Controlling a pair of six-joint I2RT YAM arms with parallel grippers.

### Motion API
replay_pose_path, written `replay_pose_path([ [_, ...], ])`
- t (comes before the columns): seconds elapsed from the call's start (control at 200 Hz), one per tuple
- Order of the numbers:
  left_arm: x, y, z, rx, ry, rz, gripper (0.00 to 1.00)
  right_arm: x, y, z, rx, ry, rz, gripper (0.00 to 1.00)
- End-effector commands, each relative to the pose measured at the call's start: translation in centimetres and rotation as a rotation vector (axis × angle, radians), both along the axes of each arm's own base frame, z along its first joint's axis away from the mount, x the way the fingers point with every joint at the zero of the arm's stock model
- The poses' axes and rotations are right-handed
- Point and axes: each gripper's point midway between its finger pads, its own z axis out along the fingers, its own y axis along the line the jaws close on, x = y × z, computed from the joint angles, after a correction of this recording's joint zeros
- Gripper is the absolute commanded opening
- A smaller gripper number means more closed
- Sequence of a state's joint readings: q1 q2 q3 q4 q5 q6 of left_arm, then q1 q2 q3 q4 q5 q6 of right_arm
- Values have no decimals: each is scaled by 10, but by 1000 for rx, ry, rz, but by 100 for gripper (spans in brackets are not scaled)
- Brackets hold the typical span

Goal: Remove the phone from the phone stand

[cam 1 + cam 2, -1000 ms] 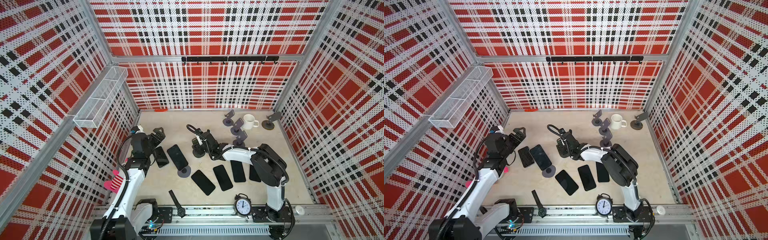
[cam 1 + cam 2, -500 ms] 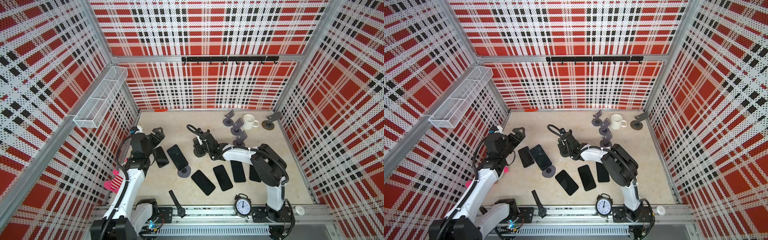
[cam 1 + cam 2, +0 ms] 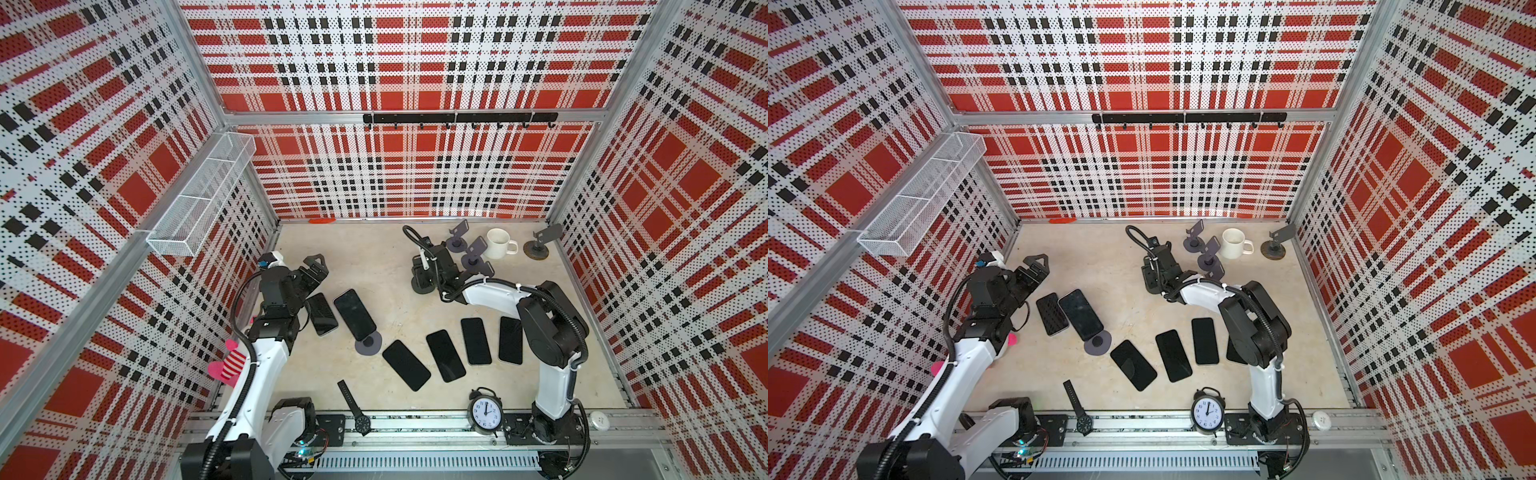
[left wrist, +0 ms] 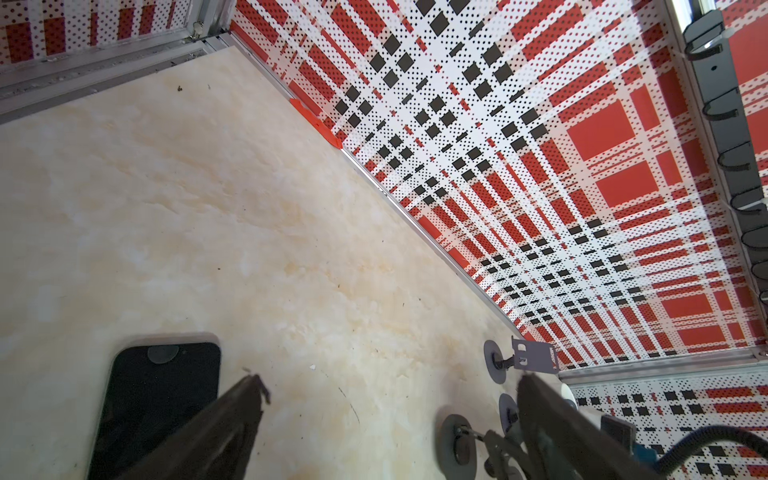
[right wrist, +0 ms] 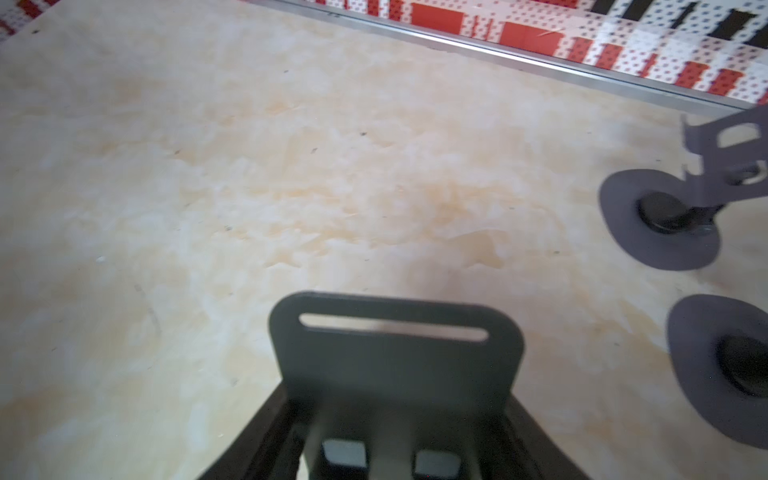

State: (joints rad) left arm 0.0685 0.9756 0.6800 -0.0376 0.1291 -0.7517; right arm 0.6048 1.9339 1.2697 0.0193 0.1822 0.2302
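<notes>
Lab test cell, plaid perforated walls (image 3: 415, 166)

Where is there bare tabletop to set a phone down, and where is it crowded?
Bare: back-left stretch between left end effector, back wall and right end effector; front-right corner beyond right arm. Crowded: phone row, stands around the mug.

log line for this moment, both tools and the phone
left tool: open, empty | right tool: gripping empty stand | phone: untouched on own stand
</notes>
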Motion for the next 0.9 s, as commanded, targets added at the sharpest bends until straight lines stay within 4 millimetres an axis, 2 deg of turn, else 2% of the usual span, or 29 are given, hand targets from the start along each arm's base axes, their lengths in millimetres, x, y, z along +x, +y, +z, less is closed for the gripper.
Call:
replay_pose_path([
  [0.0, -2, 2, 9, 14, -26, -4, 98, 22, -19, 28, 31, -55, -67, 61],
  [0.21, -4, 5, 10, 12, -29, 2, 98, 41, -63, 26, 8, -54, -171, 60],
  [0.376, -6, 8, 9, 11, -30, 7, 98, 44, -85, 21, 17, -40, -211, 60],
  [0.782, -7, 9, 9, 8, -30, 9, 98, 40, -99, -3, 34, -11, -252, 60],
  [0.897, -8, 9, 9, 8, -27, 10, 98, 40, -100, -3, 39, -7, -258, 68],
])
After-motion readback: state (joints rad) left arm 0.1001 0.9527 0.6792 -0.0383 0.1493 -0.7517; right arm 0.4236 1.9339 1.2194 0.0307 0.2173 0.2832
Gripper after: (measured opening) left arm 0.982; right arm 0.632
